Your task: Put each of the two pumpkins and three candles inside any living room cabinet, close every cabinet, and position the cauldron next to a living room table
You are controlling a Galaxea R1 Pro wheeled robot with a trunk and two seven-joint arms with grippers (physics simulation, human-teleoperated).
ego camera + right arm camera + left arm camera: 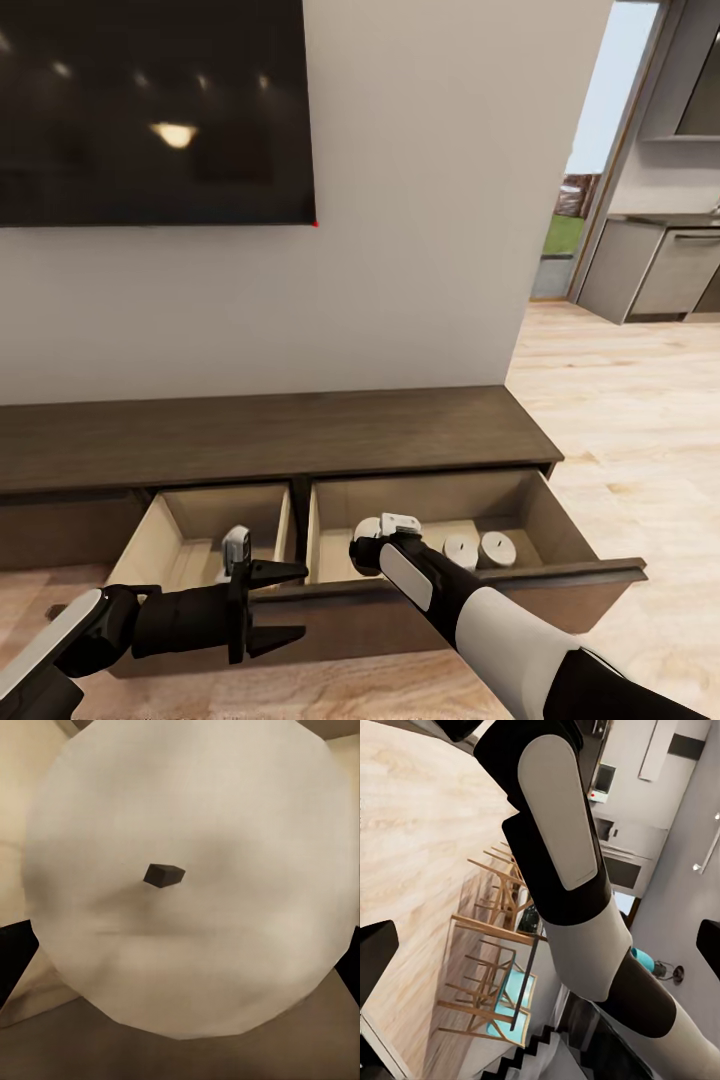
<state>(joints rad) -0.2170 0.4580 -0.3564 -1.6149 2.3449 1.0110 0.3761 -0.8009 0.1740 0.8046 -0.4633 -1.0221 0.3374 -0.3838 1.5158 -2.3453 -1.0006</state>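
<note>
cabinet (270, 435): long dark-brown low unit across the middle of the head view, under the big black TV (150, 110) in the upper left. Two drawers pulled open along the bottom, pale beige inside.

left drawer (160, 530): lower left of centre. The small grey-white thing at its front is part of the left arm, not something in the drawer.

right drawer (545, 520): lower middle-right, the wider one. Two candles (480, 549) sit side by side on its floor, touching or nearly so, dark wicks up.

third candle (187, 877): takes up almost the whole right wrist view, pale round top with a small dark wick near the middle, beige drawer floor around its edges.

right claw (385, 528): reaching down into the left end of the right drawer, just left of the two candles. Can't tell from any view whether it's gripping the third candle or standing apart from it.

left claw (288, 602): bottom left of the head view, in front of the drawer fronts, black fingers (282, 572) spread wide with nothing between them.

left wrist view: mostly the right arm (577, 892) up close, wooden chairs (495, 967) and wood floor (412, 832) behind.

background: doorway into a kitchen (660, 200), upper right of the head view.
</note>
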